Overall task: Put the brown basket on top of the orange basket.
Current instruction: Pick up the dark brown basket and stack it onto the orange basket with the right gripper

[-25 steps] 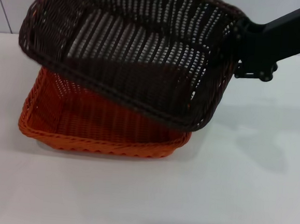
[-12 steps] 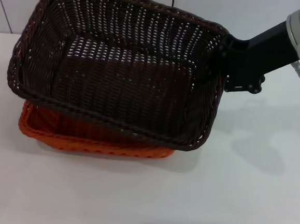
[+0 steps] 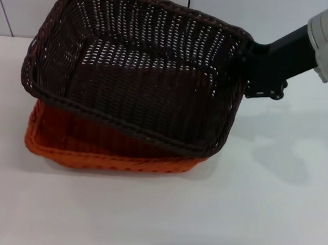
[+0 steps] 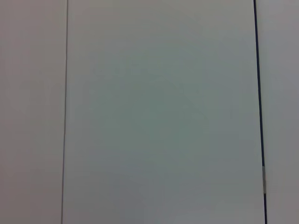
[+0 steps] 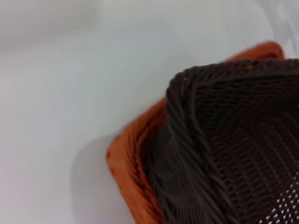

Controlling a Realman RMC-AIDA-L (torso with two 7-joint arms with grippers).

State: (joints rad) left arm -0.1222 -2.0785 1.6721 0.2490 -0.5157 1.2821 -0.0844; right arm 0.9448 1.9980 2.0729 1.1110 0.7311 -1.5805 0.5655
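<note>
Head view: the brown basket (image 3: 138, 92) is held tilted by its right rim in the right gripper (image 3: 249, 69), closed on it, partly nested over the orange basket (image 3: 110, 155) on the desk (image 3: 258, 221); the left gripper is unseen.

The brown basket (image 3: 138, 92) is woven wicker-style strand, dark and faintly shiny, with a braided rim and open-weave sides that let light through. Under it, the orange basket (image 3: 93, 151) has the same ribbed weave, bright and slightly glossy. The table (image 3: 247, 220) beneath the orange basket looks smooth, white and matt.
</note>
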